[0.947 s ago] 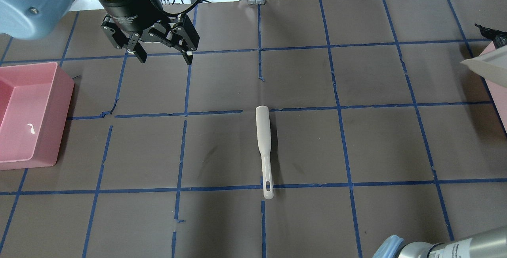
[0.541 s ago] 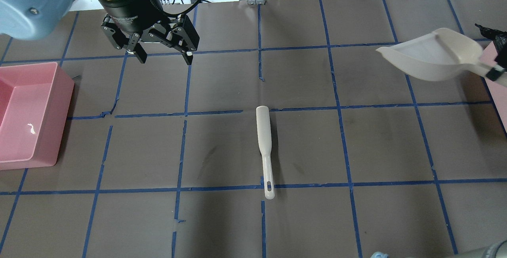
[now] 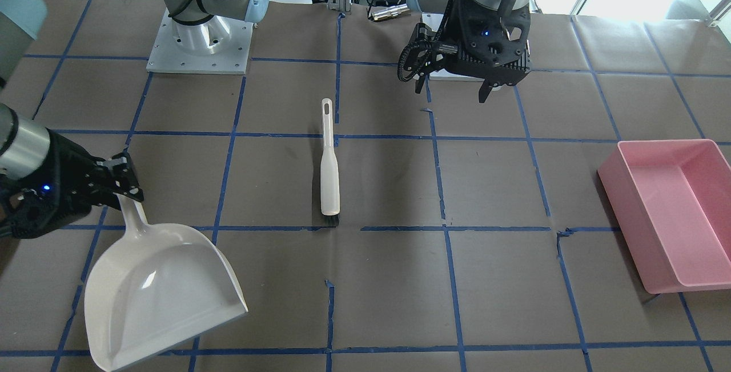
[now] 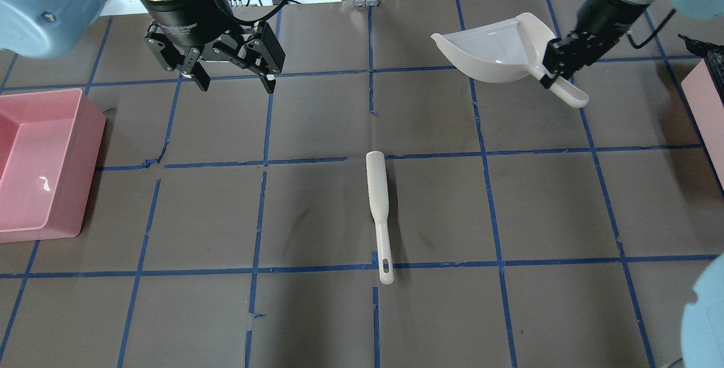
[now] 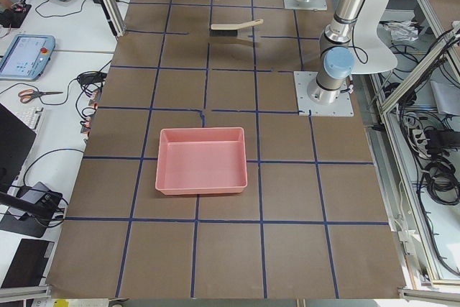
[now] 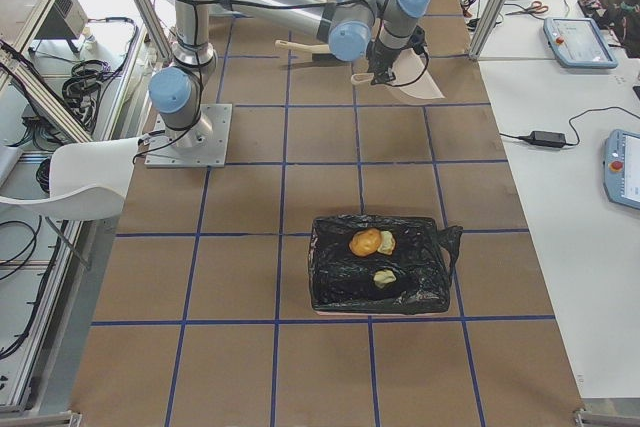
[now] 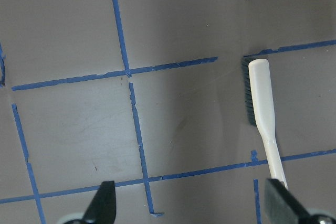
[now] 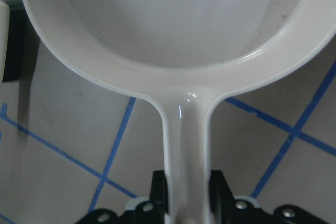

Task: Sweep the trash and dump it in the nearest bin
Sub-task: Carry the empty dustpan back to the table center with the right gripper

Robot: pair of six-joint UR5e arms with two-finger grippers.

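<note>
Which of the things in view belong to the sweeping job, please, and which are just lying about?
Job: white plastic dustpan, held by the right gripper; white long-handled brush; three trash lumps, one brown, two yellowish; black-lined bin holding them.
Lying about: large pink rectangular tray; orange-handled scissors.

One brush [image 4: 376, 187], one dustpan [image 4: 492, 54], one tray [image 5: 201, 159]; one bin [image 6: 335, 292]. Three trash lumps [image 6: 365, 242] in it; one orange-brown, two pale.

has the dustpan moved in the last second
Yes. In the overhead view the dustpan has swung left from the right edge, closer to the brush, which lies unmoved.
</note>
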